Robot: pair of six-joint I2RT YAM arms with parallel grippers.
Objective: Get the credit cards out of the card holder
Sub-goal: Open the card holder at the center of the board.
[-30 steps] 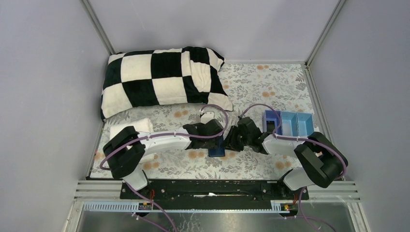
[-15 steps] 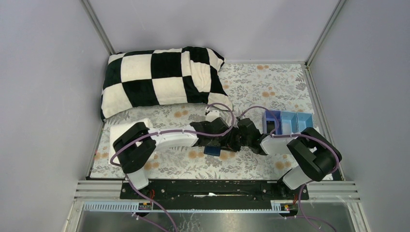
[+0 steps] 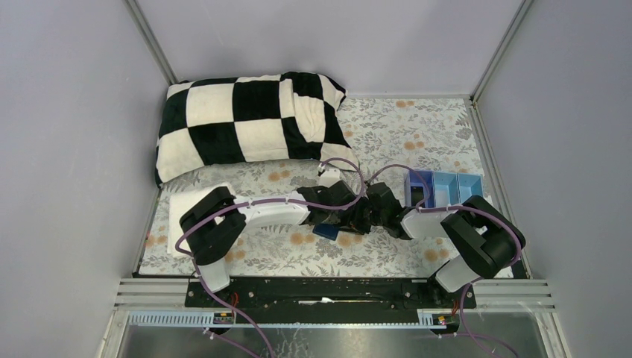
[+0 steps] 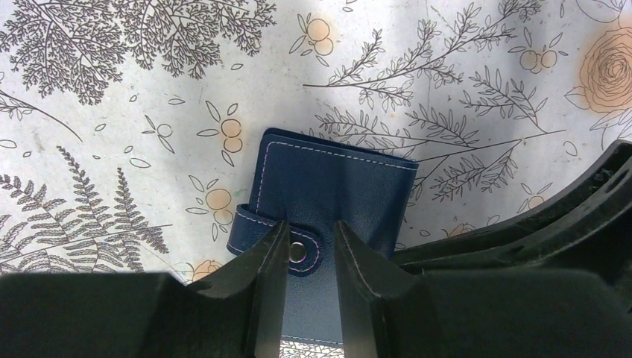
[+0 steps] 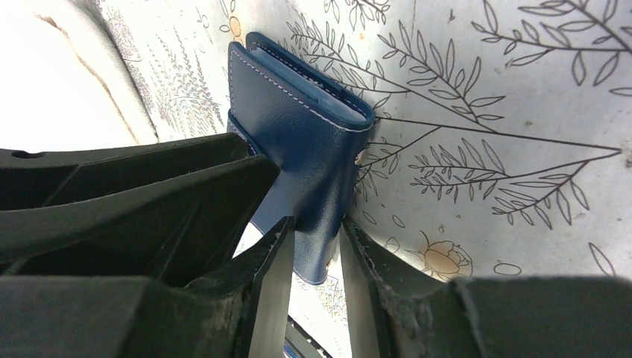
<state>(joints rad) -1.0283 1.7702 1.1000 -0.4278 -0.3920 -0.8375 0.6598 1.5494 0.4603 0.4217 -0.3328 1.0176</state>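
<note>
The left hand [image 4: 307, 239] and right hand [image 5: 314, 239] crowd together over the card holder [image 4: 335, 175] — no way between. A checkered pillow [image 3: 246, 123] blocks the far left, a blue tray [image 3: 457, 191] the right edge; the counter [image 3: 417, 130] between those two lies bare.

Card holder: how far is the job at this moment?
Done: nothing; the card holder is closed, its tab snapped, no card out. In hand: the right gripper pinches its edge, the left gripper straddles the tab. To do: open it, pull the cards.
</note>
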